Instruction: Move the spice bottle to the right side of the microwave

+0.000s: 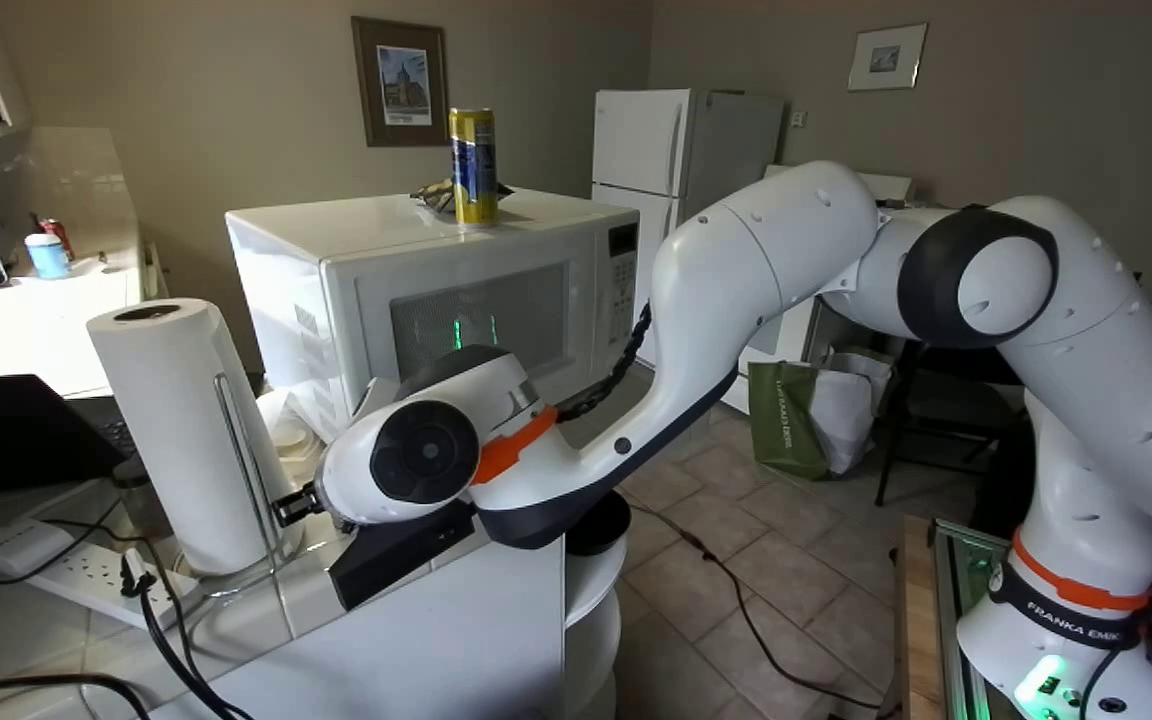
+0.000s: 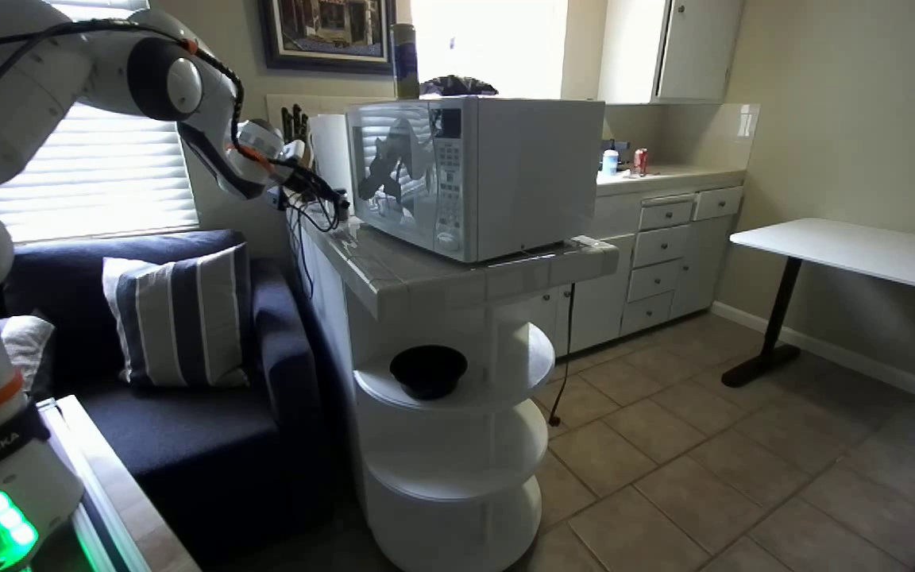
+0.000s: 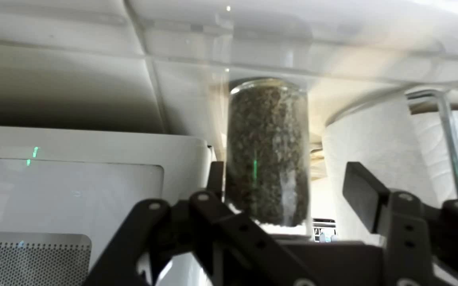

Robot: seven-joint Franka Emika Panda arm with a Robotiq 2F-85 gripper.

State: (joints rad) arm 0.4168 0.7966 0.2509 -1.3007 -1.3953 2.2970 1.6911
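Observation:
The spice bottle (image 3: 268, 151) is a glass jar of dark grains, seen in the wrist view, which shows it upside down. It stands upright on the tiled counter; its cap end is partly hidden by the gripper. My gripper (image 3: 288, 186) is open around it, one finger close beside the glass and a wide gap to the other finger. In an exterior view the gripper (image 1: 298, 505) is low by the paper towel roll; it also shows in an exterior view (image 2: 338, 205). The white microwave (image 1: 476, 310) stands beside the bottle, in the wrist view (image 3: 70, 190) and an exterior view (image 2: 529, 175).
The paper towel roll (image 1: 181, 430) with its wire holder is close to the gripper, also in the wrist view (image 3: 372, 151). A power strip (image 1: 101, 585) with cables lies on the counter. A yellow-and-blue can (image 1: 474, 165) stands on the microwave.

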